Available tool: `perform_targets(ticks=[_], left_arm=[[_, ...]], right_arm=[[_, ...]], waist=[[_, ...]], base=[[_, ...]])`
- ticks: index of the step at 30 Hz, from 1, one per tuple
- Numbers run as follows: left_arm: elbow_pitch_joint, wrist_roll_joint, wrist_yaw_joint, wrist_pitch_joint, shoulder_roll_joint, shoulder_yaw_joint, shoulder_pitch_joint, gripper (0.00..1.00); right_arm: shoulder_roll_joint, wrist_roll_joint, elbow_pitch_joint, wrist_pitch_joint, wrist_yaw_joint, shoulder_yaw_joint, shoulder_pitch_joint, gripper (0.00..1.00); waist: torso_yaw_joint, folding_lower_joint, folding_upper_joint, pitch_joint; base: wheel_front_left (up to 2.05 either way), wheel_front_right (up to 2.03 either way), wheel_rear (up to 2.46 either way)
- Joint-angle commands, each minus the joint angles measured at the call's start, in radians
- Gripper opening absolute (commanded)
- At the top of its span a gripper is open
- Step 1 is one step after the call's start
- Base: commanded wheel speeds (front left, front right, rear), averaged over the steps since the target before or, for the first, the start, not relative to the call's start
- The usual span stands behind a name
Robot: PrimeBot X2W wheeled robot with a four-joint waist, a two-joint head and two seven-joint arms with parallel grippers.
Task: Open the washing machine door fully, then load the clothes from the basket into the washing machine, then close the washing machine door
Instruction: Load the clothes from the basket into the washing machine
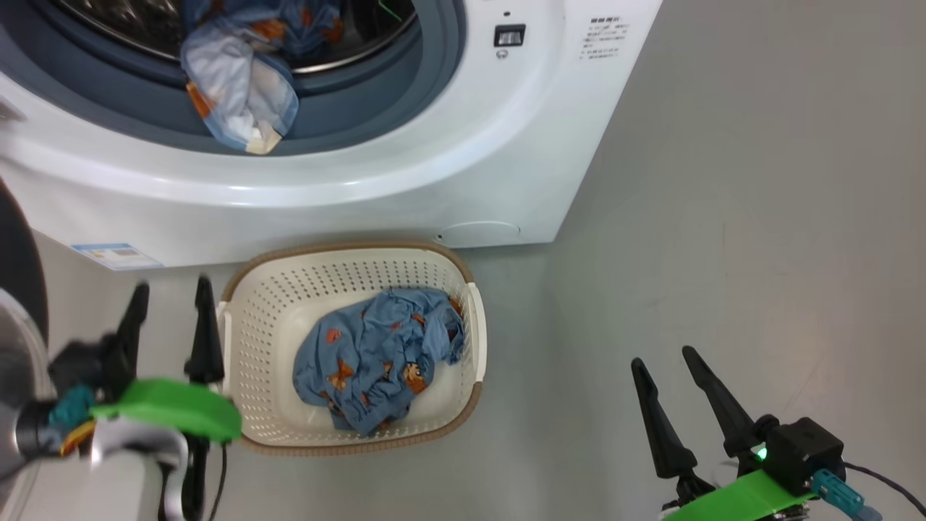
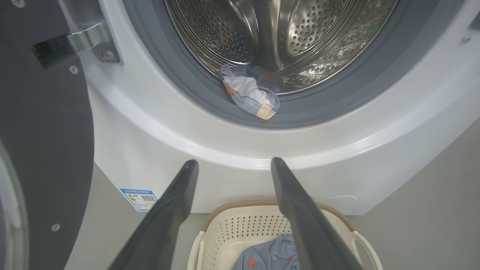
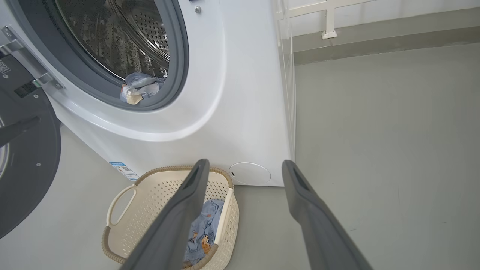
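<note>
Closest to the lens, the left gripper (image 1: 172, 284), blurred, gapes wide with nothing in its grasp, just left of the basket (image 1: 347, 250); the right gripper (image 1: 662, 357) is equally wide apart and empty, above bare floor (image 1: 723, 253) well to the basket's right. Behind them the washing machine (image 1: 434, 145) stands with its mouth uncovered, the washing machine door (image 3: 26, 168) swung out on its left. Just in front of the washer sits the cream basket, part of the clothes (image 1: 376, 358) crumpled inside. Another blue bear-print garment (image 1: 239, 94) hangs over the grey gasket (image 1: 347, 123) at the lip of the steel drum (image 2: 300, 37).
</note>
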Motion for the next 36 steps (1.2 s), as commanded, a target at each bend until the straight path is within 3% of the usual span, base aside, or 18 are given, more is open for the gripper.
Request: perform_targets(ticks=[1,11,17,31,36], left_arm=[[-0.019,0.01,-0.005,0.0,0.035,0.024,-0.055,1.0],[0.038,0.034,-0.05,0.09,0.107,-0.008,-0.25,1.0],[0.091,0.05,-0.071,0.228,0.174,-0.023,-0.415,1.0],[0.402,0.111,-0.023,0.454,0.256,-0.053,-0.706,1.0],[0.516,0.123,-0.035,0.498,0.278,-0.072,-0.766,1.0]], right_arm=[[-0.004,-0.005,-0.024,-0.005,0.006,0.03,-0.025,1.0],[-0.004,0.024,-0.032,-0.005,0.006,0.055,-0.054,1.0],[-0.004,0.057,-0.043,-0.005,0.006,0.084,-0.07,1.0],[-0.004,0.087,-0.051,-0.005,0.006,0.131,-0.074,1.0],[-0.004,0.089,-0.06,-0.005,0.006,0.141,-0.069,1.0]], waist=[[-0.008,0.0,0.0,0.019],[-0.08,0.0,0.0,0.086],[-0.155,0.0,0.0,0.133],[-0.254,0.0,0.0,0.156],[-0.274,0.0,0.0,0.166]], base=[[0.0,0.0,0.0],[0.0,0.0,0.0],[0.0,0.0,0.0],[0.0,0.0,0.0],[0.0,0.0,0.0]])
